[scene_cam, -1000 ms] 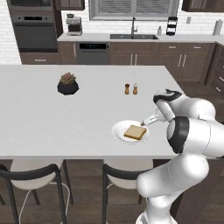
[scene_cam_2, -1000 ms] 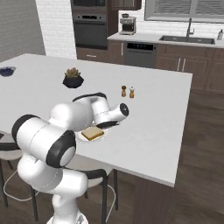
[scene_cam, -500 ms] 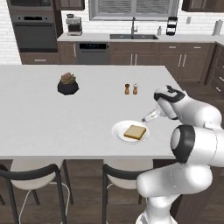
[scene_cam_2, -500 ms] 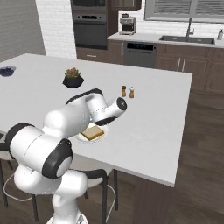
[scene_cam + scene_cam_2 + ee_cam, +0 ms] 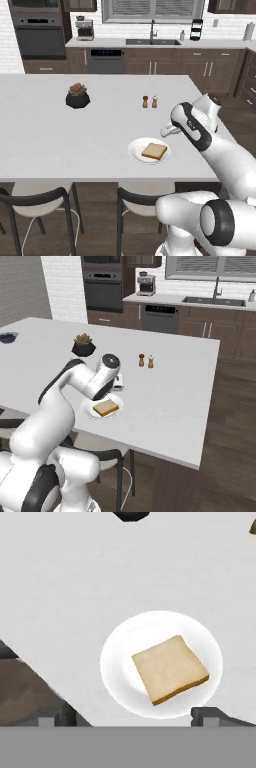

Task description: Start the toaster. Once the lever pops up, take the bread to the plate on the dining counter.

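Bread lies flat on the plate, a square slice with a pale golden face and a darker brown crust along the edges. In the hand view one corner of the slice aims up toward the top edge and the opposite corner down; being square, it has no long axis to speak of. It sits a little off the plate's centre, toward the rim nearer the pincer's finger tips. That view also catches a dark rounded thing cut off at the top edge, too little of it to name.

The left base view shows the bread and plate near the front edge of the white tabletop, with the pincer hanging just beyond the plate's rim, apart from the slice. A potted plant stands well beyond the plate to one side, and two small shakers stand about as far back.

The right base view shows the bread, the plate and the pincer from the other side, and adds a small dark bowl at the tabletop's far end, well away from the plate.

The pincer's jaws stand wide apart and grip nothing.
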